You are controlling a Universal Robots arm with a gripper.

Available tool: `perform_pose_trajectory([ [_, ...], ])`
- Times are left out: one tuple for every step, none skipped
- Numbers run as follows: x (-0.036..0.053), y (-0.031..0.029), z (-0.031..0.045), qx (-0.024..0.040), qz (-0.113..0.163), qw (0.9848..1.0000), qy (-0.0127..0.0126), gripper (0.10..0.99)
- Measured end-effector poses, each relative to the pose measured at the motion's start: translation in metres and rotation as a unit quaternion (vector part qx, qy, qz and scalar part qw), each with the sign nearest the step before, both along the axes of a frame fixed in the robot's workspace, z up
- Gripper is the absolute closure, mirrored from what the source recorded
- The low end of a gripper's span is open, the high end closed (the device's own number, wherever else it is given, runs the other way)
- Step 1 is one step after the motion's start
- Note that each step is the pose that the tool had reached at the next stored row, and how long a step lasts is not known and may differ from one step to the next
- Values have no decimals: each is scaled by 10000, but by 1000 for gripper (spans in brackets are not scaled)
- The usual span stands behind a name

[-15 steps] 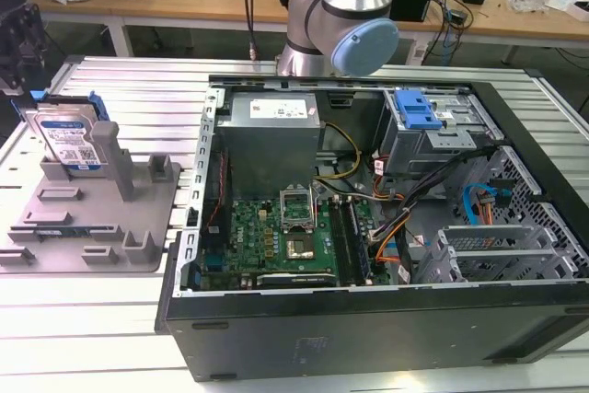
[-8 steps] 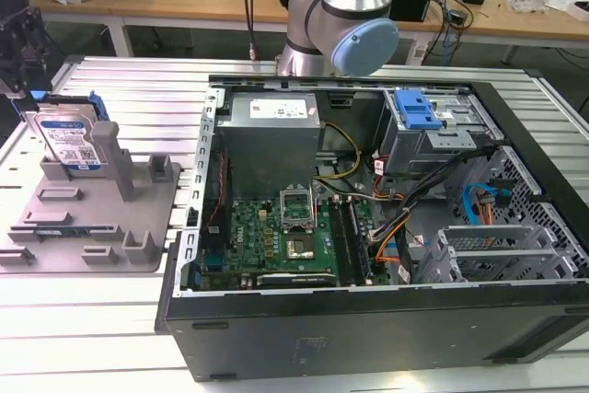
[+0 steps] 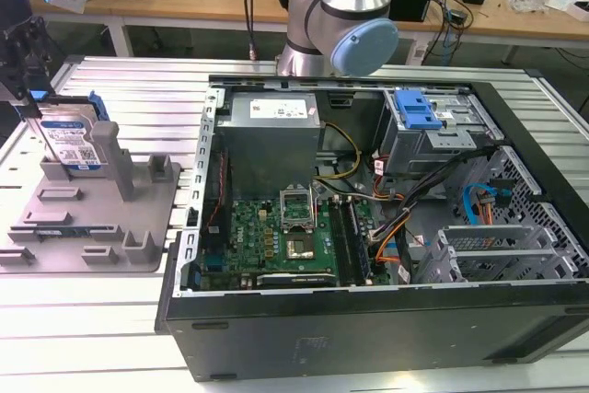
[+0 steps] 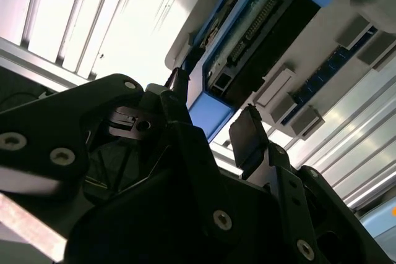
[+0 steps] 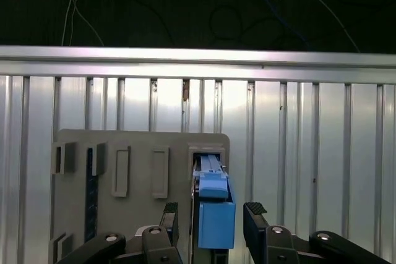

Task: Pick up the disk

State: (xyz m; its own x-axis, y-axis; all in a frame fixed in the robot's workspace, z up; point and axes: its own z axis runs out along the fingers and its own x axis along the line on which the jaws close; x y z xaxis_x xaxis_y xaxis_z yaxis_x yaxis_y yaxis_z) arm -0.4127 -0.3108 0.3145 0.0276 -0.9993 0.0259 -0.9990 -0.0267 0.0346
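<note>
Fills the exterior view's right half of the slatted metal table [image 3: 120,80] with an open computer case [image 3: 368,324], a grey holder [image 3: 147,218] just beside it on the exterior view's left. Stands in that holder as the disk [image 3: 69,144], long axis upright, connector end up toward the gripper [image 5: 212,209], labelled face showing in the exterior view. Straddles the disk's top with fingers [image 5: 255,214] parted, one on either side of the near blue rail [image 5: 216,221], a narrow gap showing on each side in the first wrist view.
</note>
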Motion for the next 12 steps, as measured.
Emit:
perform_pose_trajectory([
  [-3,1,-10,-5,0,10000,0,545],
  [-6,2,-16,-9,0,10000,0,545],
  [-11,4,-26,-15,0,10000,0,545],
  [-12,5,-32,-19,0,10000,0,545],
  [-13,7,-44,-31,1,10000,0,545],
  [-13,7,-53,-37,1,10000,0,545],
  [-14,10,-56,-38,0,10000,1,545],
  [-14,12,-58,-38,0,10000,0,545],
  [-14,14,-61,-38,0,10000,0,545],
  [-13,18,-67,-38,0,10000,0,545],
  [-13,18,-74,-38,0,10000,0,545],
  [-14,19,-82,-38,0,10000,0,545],
])
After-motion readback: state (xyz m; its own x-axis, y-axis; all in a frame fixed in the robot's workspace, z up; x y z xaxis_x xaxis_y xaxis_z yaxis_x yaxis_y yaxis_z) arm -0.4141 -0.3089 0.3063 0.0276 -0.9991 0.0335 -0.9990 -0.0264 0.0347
